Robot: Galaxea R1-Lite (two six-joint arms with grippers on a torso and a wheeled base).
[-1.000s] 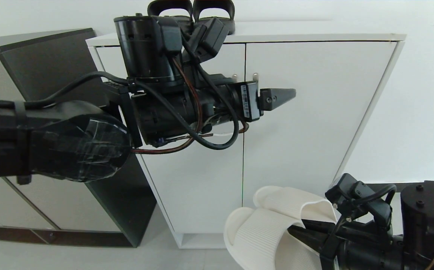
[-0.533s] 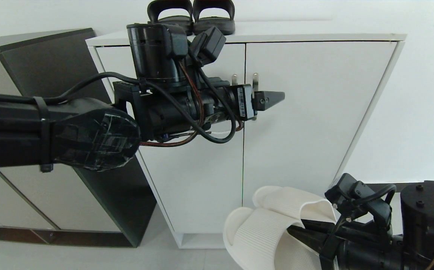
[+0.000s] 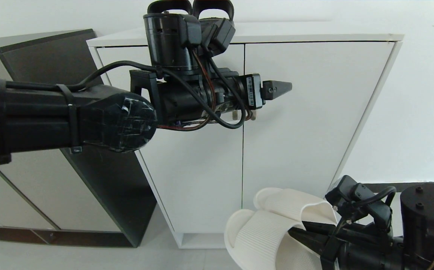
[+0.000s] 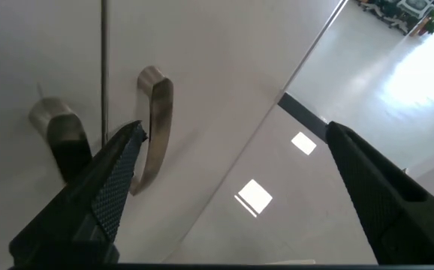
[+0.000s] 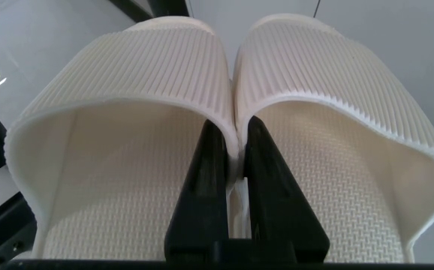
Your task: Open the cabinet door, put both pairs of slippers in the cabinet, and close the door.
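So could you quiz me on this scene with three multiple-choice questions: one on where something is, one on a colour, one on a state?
1. Where are the black slippers?
A. On the floor
B. On top of the white cabinet
C. Inside it

2. What colour are the slippers held by the right gripper?
A. Black
B. Grey
C. White

3. How are the cabinet doors?
A. Both shut
B. One ajar
C. Both wide open

Answers:
1 B: they sit on the cabinet's top in the head view.
2 C: the white pair is pinched between its fingers.
3 A: both doors lie flush, with the open left gripper near the handles.
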